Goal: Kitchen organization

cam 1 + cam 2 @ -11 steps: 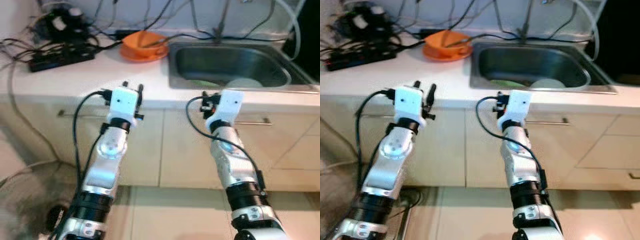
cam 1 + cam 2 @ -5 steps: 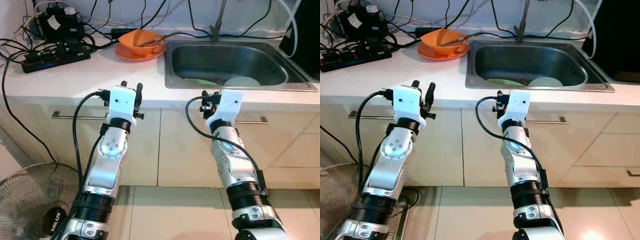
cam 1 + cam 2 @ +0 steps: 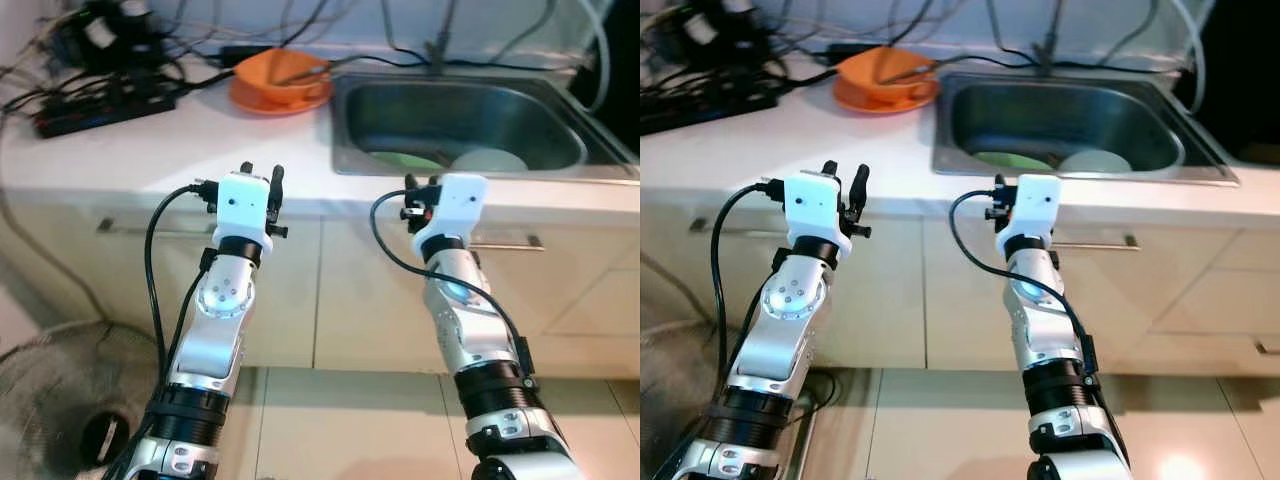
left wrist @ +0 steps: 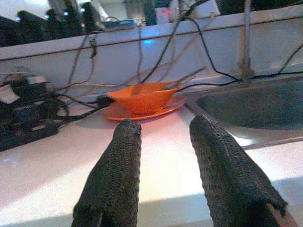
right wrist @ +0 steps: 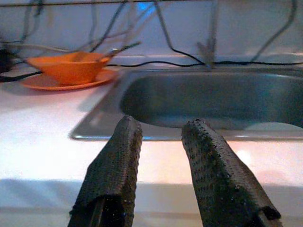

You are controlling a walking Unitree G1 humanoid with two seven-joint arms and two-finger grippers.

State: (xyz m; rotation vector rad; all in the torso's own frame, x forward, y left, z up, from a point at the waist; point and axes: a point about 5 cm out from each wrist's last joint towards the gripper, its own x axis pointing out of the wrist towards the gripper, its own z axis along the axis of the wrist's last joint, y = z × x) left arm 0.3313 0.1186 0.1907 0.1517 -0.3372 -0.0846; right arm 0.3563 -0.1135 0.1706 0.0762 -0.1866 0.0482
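Both arms have stayed up at the counter [image 3: 150, 150]; left gripper [image 4: 163, 156] and right gripper [image 5: 161, 156] are open, holding nothing, orange bowl [image 3: 280, 80] untouched

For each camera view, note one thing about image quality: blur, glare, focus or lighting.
Left eye view: soft motion blur, worst on the cables at the top left. Right eye view: a glare spot on the floor tiles. Left wrist view: the near fingers look sharp, the orange bowl softer. Right wrist view: fairly bright overall, with a bright reflection on the counter edge before the sink.
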